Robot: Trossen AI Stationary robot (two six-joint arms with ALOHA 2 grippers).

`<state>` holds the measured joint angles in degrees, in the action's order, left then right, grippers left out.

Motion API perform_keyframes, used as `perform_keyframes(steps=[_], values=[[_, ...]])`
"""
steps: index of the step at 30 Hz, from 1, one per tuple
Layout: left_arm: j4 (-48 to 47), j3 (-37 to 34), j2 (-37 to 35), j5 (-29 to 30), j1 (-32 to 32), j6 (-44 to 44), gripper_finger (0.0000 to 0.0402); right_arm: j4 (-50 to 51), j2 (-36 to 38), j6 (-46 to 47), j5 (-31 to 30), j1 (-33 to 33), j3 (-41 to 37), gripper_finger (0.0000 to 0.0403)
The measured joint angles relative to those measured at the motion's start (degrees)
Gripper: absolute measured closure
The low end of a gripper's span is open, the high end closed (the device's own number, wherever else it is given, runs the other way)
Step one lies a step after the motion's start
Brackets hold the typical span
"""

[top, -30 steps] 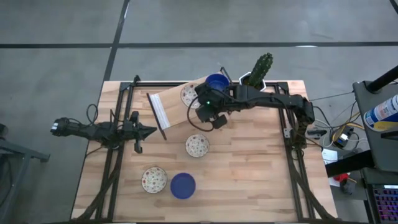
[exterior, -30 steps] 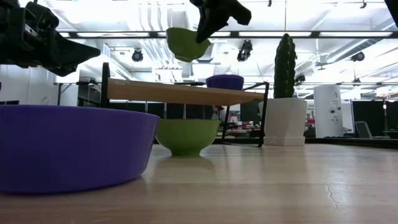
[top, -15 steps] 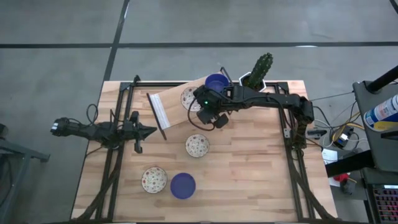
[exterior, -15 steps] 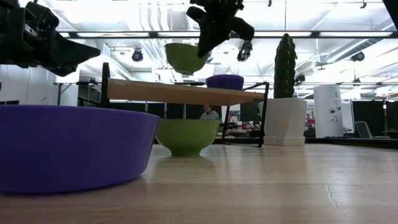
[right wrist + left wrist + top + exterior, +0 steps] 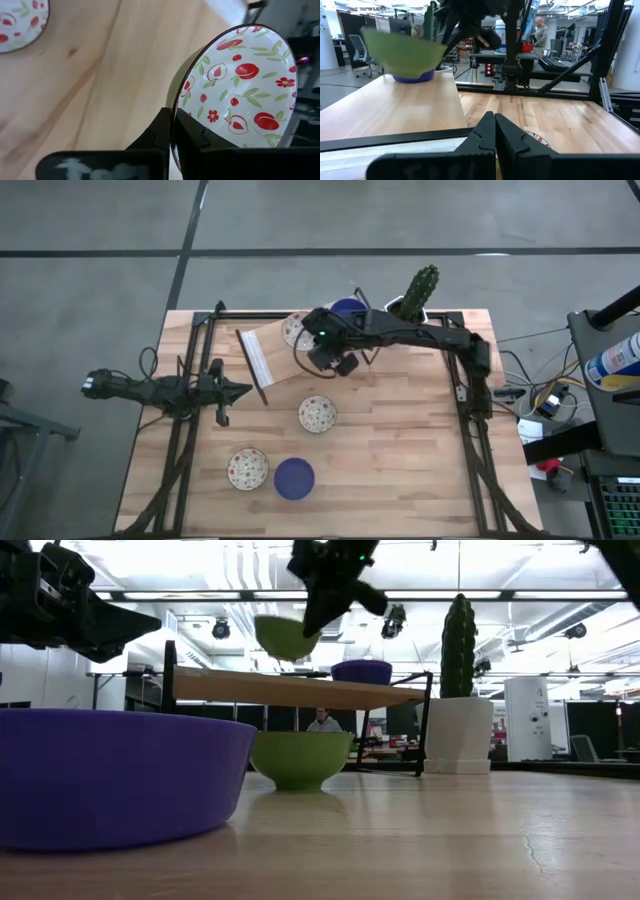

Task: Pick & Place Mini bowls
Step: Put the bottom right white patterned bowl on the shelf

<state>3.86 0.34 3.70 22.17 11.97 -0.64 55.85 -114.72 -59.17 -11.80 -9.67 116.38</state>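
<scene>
My right gripper (image 5: pixel 318 348) is shut on a cream-white bowl (image 5: pixel 296 330) with a red-green pattern inside and a green outside (image 5: pixel 283 637), above the raised wooden board (image 5: pixel 275 352). A deep blue bowl (image 5: pixel 347 310) stands on the board's far end. On the table sit a patterned bowl (image 5: pixel 317 413), another patterned bowl (image 5: pixel 247 468) and a blue bowl (image 5: pixel 294 478), each on its base. My left gripper (image 5: pixel 238 390) waits shut at the table's left, near the board's edge. My right gripper holds the patterned bowl by its rim (image 5: pixel 173 117), on the side nearest the arm. One finger is inside the bowl and one outside. The fingers come slanting down from the table's right. The bowl is lifted clear above the board, slightly tilted (image 5: pixel 283 637).
A white pot with a tall cactus (image 5: pixel 419 288) stands at the far right, behind the right arm. A black metal frame (image 5: pixel 465 395) runs along the table's sides. Bare table lies to the right of the lower bowls.
My right gripper has carried the patterned bowl toward the table's left and far edge, farther over the raised board, and a little lower. It stays shut on the bowl. The other bowls and the left arm have kept still.
</scene>
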Motion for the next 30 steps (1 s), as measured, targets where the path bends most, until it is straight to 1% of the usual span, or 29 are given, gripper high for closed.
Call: perform_keyframes(steps=[5, 7, 12, 15, 21, 30], values=[[0.04, 0.00, 0.17, 0.02, 0.02, 0.00, 0.0402, 11.62, -8.15, 2.38, 0.72, 0.14, 13.52, 0.0394], [0.04, 0.00, 0.17, 0.00, 0.00, 0.00, 0.0402, 13.74, -10.17, 3.11, 2.64, -0.12, 18.31, 0.0394], [0.07, 0.01, 0.17, 0.00, 0.01, 0.00, 0.0402, 13.39, -9.76, 3.57, 3.90, -0.39, 17.57, 0.0394], [0.07, 0.00, 0.17, 0.00, 0.02, 0.00, 0.0402, 13.73, -9.74, 6.22, 4.38, -0.68, 17.54, 0.0394], [0.09, 0.00, 0.20, 0.01, 0.00, 0.00, 0.0402, 15.09, -10.92, 6.66, 2.92, -0.93, 17.46, 0.0394], [0.11, 0.00, 0.20, 0.01, 0.02, 0.00, 0.0402, 15.82, -12.13, 6.68, 2.71, -0.81, 17.42, 0.0394]])
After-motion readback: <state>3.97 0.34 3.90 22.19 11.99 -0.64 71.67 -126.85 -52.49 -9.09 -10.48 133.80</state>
